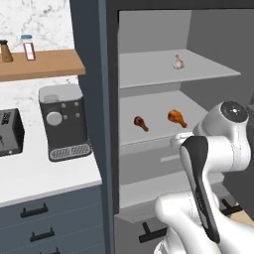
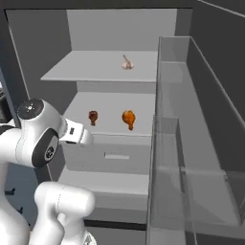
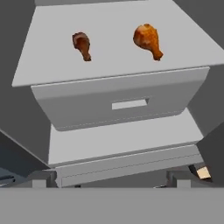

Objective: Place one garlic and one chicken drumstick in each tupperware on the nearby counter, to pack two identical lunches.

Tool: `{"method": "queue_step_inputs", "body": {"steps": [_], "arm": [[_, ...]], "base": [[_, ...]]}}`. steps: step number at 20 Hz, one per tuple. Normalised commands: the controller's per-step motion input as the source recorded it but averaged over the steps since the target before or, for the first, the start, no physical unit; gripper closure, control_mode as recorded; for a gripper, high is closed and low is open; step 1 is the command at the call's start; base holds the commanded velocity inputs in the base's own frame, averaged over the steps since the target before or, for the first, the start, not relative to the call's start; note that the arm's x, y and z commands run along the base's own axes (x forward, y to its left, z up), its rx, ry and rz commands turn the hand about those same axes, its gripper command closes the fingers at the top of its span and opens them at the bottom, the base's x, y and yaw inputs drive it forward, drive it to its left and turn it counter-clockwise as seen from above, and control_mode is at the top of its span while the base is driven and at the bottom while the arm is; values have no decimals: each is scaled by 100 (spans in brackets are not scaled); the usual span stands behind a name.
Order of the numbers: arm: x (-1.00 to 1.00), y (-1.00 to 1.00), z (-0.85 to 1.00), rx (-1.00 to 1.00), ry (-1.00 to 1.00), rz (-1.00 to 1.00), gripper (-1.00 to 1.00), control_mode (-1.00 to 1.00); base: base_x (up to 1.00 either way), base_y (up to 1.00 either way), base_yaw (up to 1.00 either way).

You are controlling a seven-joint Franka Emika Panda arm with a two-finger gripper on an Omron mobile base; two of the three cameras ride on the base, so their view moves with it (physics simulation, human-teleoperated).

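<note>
1. Grey fridge interior fills the scene, its door [image 2: 191, 143] swung open on the right, with a white marble desk [image 1: 34, 178] to the left carrying a coffee machine [image 1: 64, 121] and a toaster [image 1: 10, 131].
2. On the upper shelf [image 2: 95, 69] lies 1 garlic [image 2: 127, 63], toward the right of the shelf.
3. On the middle shelf [image 3: 118, 57] lie 2 chicken drumsticks: a darker, smaller drumstick [image 3: 82, 44] on the left and a larger orange drumstick [image 3: 148, 40] on the right, well apart from each other.
4. Below that shelf sits a closed drawer [image 3: 122, 105] with a slot handle.
5. Neither tupperware is anywhere to be seen, so I judge nothing is packed yet.
6. The gripper reads as spread wide, at about its fullest, with nothing between the fingers; the fingertips themselves show as grey blocks at the bottom left and bottom right of the hand view.
7. The relation that matters: both drumsticks lie ahead of and below the hand, with the drawer front nearer than they are.
8. In the hand view the orange drumstick has its meaty end up-left and its bone end down-right, so its long axis runs diagonally; the darker one runs closer to straight along the view's vertical.
9. I judge the next move calls for reaching forward and down over the shelf edge, with the fingers set across whichever drumstick's axis is chosen.
</note>
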Motion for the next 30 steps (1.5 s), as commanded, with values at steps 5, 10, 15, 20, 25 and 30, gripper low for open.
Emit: {"method": "queue_step_inputs", "body": {"steps": [5, 10, 15, 20, 25, 30], "arm": [[0, 0, 0, 0, 0, 0, -100, 100], [57, 0, -17, 0, 0, 4, -100, -100], [98, 0, -30, 0, 0, 5, -100, -100], [97, 0, -23, 0, 0, 6, -100, -100], [94, 3, -28, 0, 5, 7, -100, -100], [96, 17, -30, 0, 8, 4, -100, -100]], "base": [[47, -6, 18], [10, 0, 1], [0, 0, 0], [0, 0, 0], [0, 0, 0], [0, 0, 0]]}}
